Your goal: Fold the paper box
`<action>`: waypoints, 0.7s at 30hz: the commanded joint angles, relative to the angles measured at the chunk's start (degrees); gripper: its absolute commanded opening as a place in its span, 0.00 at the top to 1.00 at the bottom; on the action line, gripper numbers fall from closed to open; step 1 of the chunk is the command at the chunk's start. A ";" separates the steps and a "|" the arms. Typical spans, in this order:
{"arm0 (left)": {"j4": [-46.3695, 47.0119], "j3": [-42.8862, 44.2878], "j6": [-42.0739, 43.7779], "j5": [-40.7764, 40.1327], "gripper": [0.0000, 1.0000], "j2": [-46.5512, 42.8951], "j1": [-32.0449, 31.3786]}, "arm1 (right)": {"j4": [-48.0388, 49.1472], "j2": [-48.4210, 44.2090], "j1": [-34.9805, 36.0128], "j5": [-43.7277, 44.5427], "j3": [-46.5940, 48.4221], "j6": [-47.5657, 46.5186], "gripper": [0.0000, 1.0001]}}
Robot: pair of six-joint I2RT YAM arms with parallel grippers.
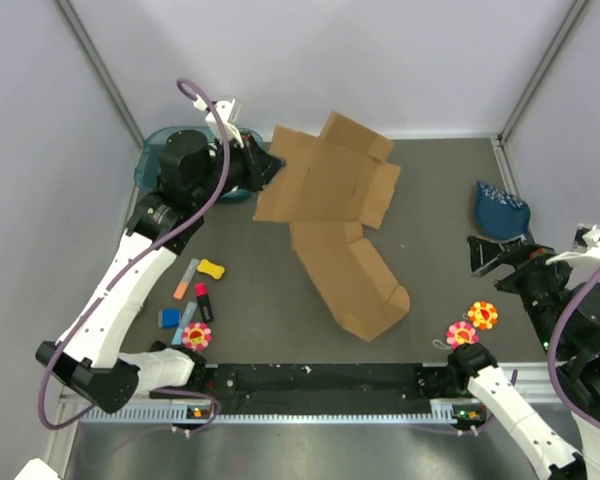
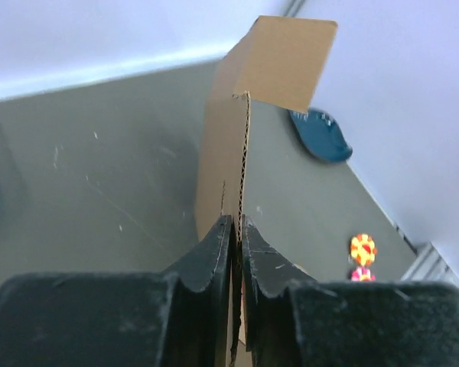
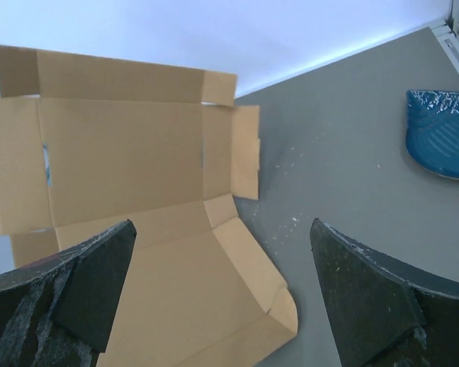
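Note:
The paper box (image 1: 330,200) is a flat-cut sheet of brown corrugated cardboard lying partly unfolded mid-table, its far part lifted and its near part (image 1: 355,280) bent toward me. My left gripper (image 1: 270,168) is shut on the box's left edge. In the left wrist view the fingers (image 2: 218,245) pinch the corrugated edge of the box (image 2: 271,61) between them. My right gripper (image 1: 485,255) stands open to the right of the box and apart from it. In the right wrist view its fingers (image 3: 99,267) frame the box (image 3: 122,145) with nothing between them.
A teal tray (image 1: 155,150) sits behind the left arm. A dark blue object (image 1: 500,208) lies at the right, also seen in the wrist views (image 2: 321,136) (image 3: 444,134). Small coloured items (image 1: 195,295) lie front left. Flower pieces (image 1: 472,323) lie front right.

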 commanded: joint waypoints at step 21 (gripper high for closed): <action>-2.93 4.18 4.33 30.46 0.71 32.79 19.52 | 1.30 0.23 0.42 -2.22 -12.71 -1.11 0.01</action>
